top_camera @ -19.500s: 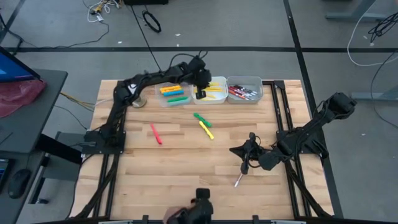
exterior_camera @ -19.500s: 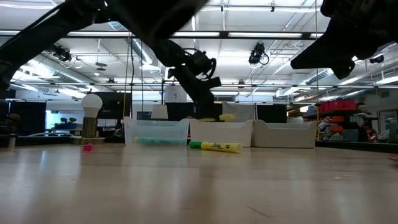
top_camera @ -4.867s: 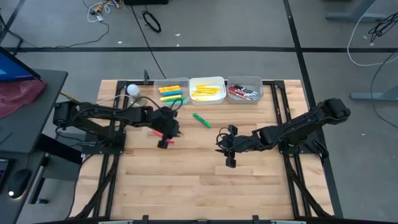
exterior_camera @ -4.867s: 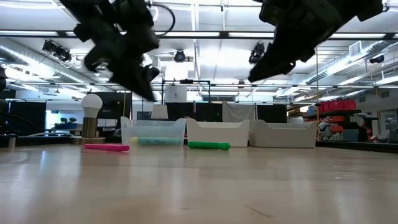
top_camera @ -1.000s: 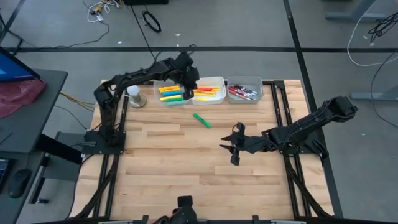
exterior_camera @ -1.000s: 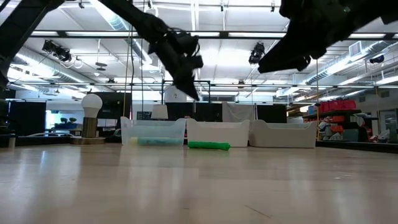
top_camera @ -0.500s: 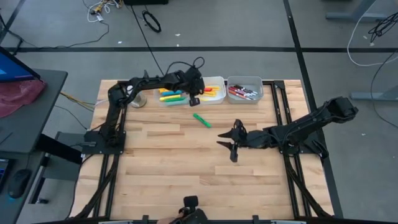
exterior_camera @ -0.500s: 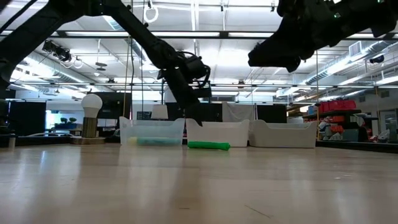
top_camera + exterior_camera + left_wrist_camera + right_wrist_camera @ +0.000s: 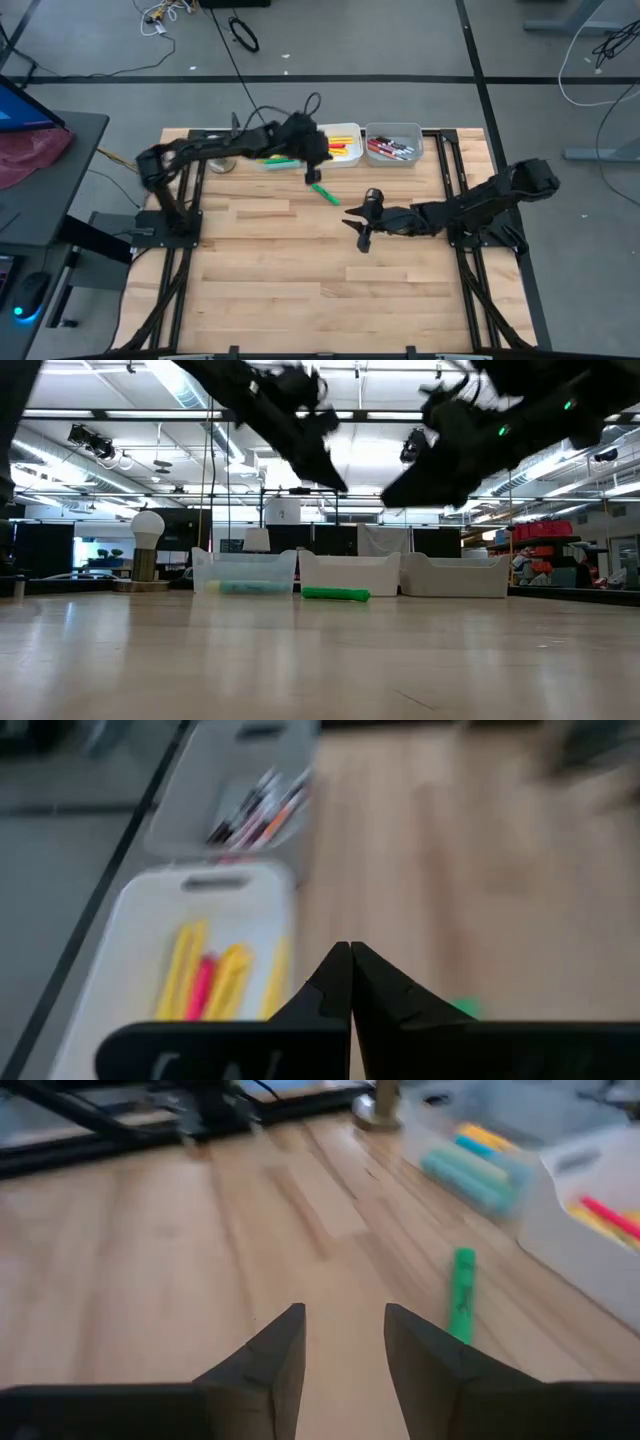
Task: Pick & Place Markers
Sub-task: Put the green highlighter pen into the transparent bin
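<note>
One green marker lies flat on the wooden table, just in front of the bins; it also shows in the low view and the right wrist view. More markers lie in the three bins. My left gripper hangs shut above the table at the middle bin's near edge, a little to the far left of the green marker; its shut tips hold nothing. My right gripper stands open above the table, to the near right of the green marker, nothing between its fingers.
Three bins stand in a row at the far edge: the left bin with yellow, orange and green markers, the middle bin with yellow and a pink-red one, the right bin with dark and red ones. A bulb-shaped lamp stands far left.
My left gripper has come off the bins toward the table's near edge and now hangs close to the green marker. My right gripper has gone toward the table's left and a little farther back, nearer the green marker. The marker has stayed where it was.
</note>
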